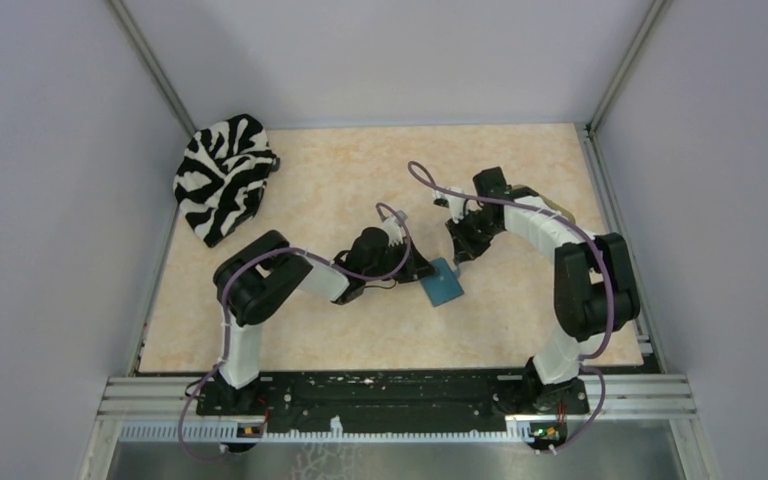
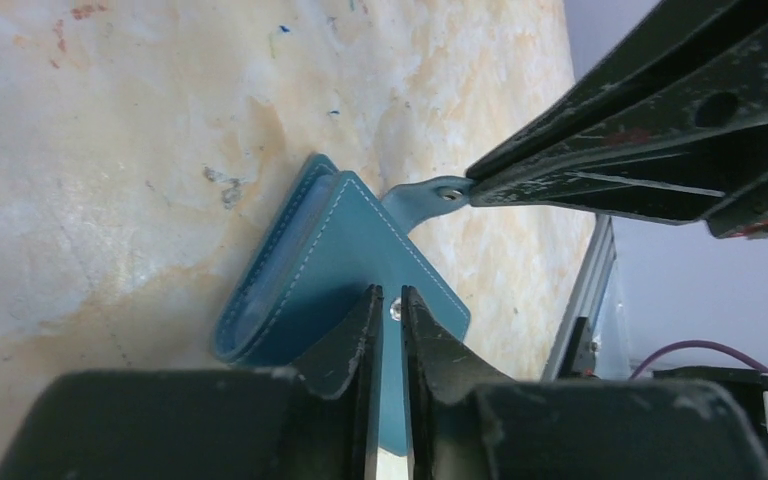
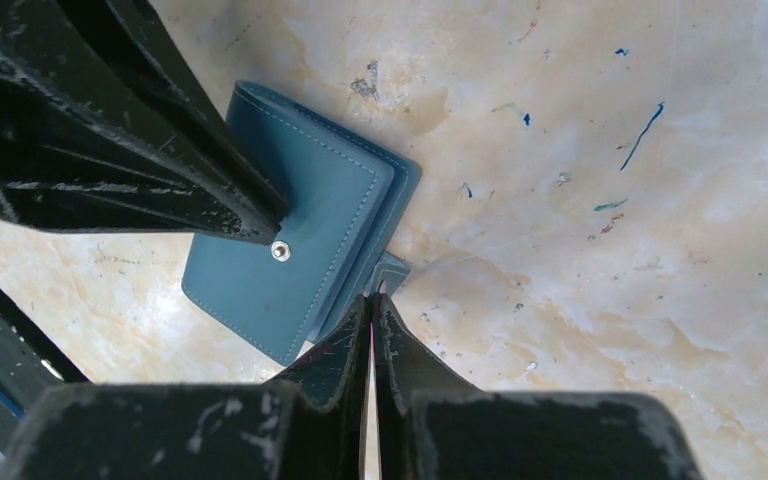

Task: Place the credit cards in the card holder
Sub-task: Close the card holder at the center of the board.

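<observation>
Wallet unsnapped but folded shut, no cards in yet.

Wallet (image 1: 443, 287) lies flat near the centre of the table (image 1: 360, 180), a touch toward 4 o'clock. Right gripper (image 3: 372, 305) comes in from the wallet's 1 o'clock with jaws pinched together on the tab (image 2: 422, 195), which stands off the face. Left gripper (image 2: 388, 300) sits at the wallet's 10 o'clock, jaws a narrow slit apart with nothing between them, tips just over the face beside the stud (image 3: 280, 251). No cards show in any view, so I can't tell where they are. My read: it's the opening step. Left to do: flip the cover open, fetch each card, slot them in.
</observation>
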